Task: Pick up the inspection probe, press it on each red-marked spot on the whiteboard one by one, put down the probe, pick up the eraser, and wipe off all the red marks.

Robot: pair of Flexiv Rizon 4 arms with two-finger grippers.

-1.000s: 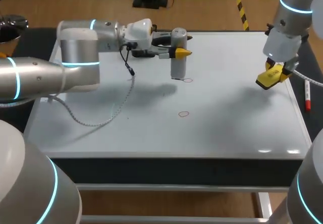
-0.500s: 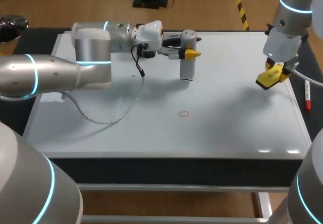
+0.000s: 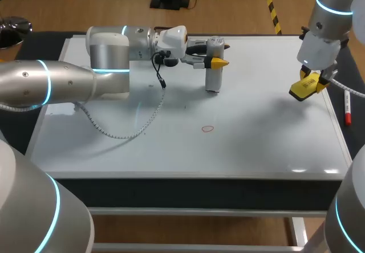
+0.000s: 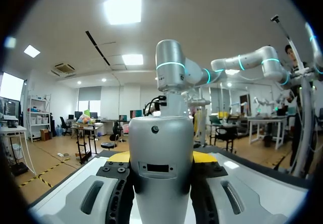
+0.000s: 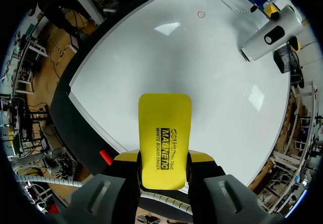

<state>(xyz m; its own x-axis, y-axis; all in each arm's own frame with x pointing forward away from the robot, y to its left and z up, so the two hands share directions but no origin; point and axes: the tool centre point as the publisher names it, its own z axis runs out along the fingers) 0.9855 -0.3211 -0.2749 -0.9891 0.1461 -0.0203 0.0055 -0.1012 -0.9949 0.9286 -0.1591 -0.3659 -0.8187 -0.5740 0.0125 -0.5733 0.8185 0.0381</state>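
- my left gripper [image 3: 219, 62] has its fingers clamped on the inspection probe [image 3: 213, 73]. it holds the probe upright with its foot on the whiteboard [image 3: 256, 145], near the far edge.
- i judge this to be a press on a marked spot, though whatever lies under the foot is hidden.
- the probe is a smooth silver-grey cylinder. in the left wrist view its face shows a small round hole above a dark rectangular slot.
- one small red ring [image 3: 207, 129] sits exposed on the board, nearer to me than the probe and well apart from it. it is probably the next spot to press.
- my right gripper [image 3: 311, 82] hangs above the board's right side, fingers clamped on the yellow eraser [image 3: 301, 89]. i take it to be held ready for wiping.
- a red marker pen [image 3: 347, 108] lies just past the board's right edge.
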